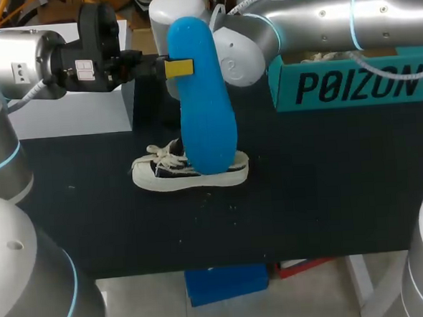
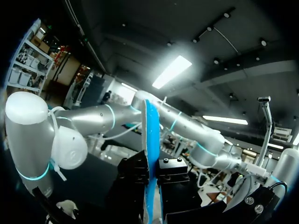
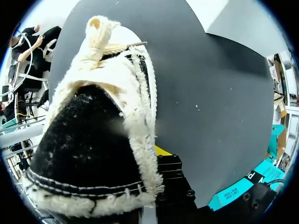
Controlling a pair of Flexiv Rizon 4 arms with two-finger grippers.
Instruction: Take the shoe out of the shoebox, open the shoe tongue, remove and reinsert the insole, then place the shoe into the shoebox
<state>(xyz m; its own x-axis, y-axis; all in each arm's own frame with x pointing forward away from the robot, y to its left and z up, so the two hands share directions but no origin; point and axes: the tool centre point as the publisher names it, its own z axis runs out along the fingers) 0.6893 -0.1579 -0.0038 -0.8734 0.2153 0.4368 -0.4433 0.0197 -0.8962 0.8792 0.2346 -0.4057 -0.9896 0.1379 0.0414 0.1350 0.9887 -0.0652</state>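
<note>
Outside the shoebox [image 1: 351,85], left claw [image 1: 183,67] grips insole [image 1: 206,112] above the shoe [image 1: 171,177].

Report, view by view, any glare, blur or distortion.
Head view: evenly lit, glare streaks on the right arm. Left wrist view: dim and backlit, fisheye bends that arm behind the insole. Right wrist view: the shoe looms close, partly blurred.

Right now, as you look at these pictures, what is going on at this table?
The left gripper holds the blue insole upright, raised off the table and seemingly out of the shoe. The shoe stands on the black table, with the right arm reaching down to it. The teal shoebox sits at the table's back right.
</note>
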